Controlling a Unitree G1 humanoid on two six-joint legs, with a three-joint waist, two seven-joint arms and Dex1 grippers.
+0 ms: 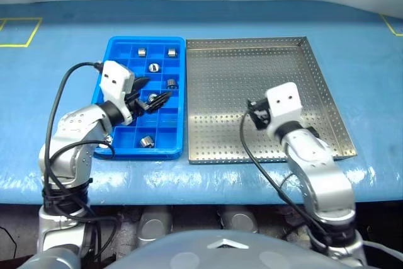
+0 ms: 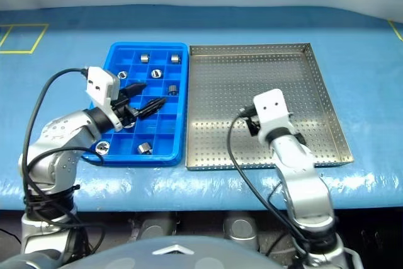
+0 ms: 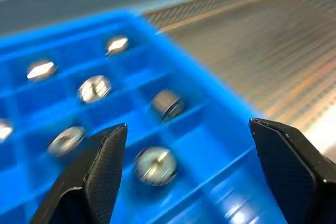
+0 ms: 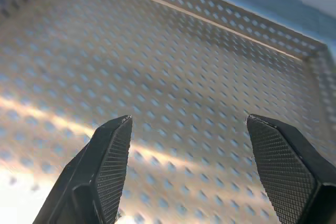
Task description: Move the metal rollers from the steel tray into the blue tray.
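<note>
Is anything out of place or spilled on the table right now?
Nothing stands out. The metal rollers all sit inside compartments of the blue tray, none on the cloth. The steel tray lies flat beside it. Both the left gripper and right gripper are open, holding nothing.

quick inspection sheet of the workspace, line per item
surface: blue table cover, glossy at its front edge
job's things: metal rollers sit in separate compartments of the blue tray; steel tray beside it holds no rollers that I can see
clutter: nothing seen
grippers: left claw open over the blue tray, holding nothing; right claw open over the steel tray's perforated floor, holding nothing
cables: black cable loops along the left arm, another hangs from the right wrist
surroundings: yellow tape marks on the cover
</note>
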